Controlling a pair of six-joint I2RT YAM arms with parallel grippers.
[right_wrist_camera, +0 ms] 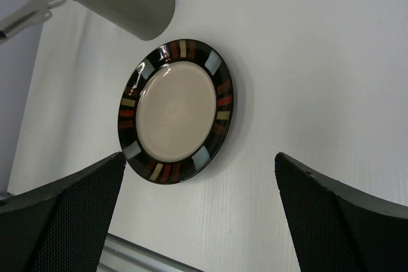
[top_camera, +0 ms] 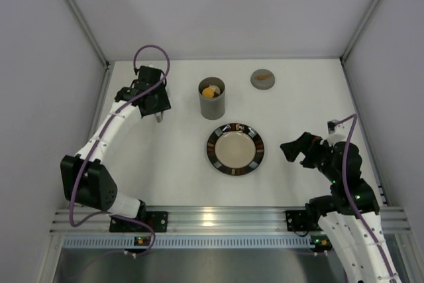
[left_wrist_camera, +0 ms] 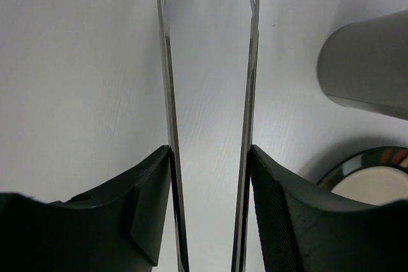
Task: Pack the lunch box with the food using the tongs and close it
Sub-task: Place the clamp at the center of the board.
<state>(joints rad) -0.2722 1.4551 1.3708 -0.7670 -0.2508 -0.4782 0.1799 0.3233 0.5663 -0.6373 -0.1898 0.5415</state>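
Inside the grey lunch box (top_camera: 212, 106) sits orange food (top_camera: 209, 92).

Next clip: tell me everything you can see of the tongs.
The tongs are two slim, shiny silver metal arms, nearly parallel with a gap between. Nothing shows between their slotted far tips. The left gripper clamps them, one arm against the inner face of each of its fingers. They point out over the white table, clear of the lunch box. The joined end is hidden.
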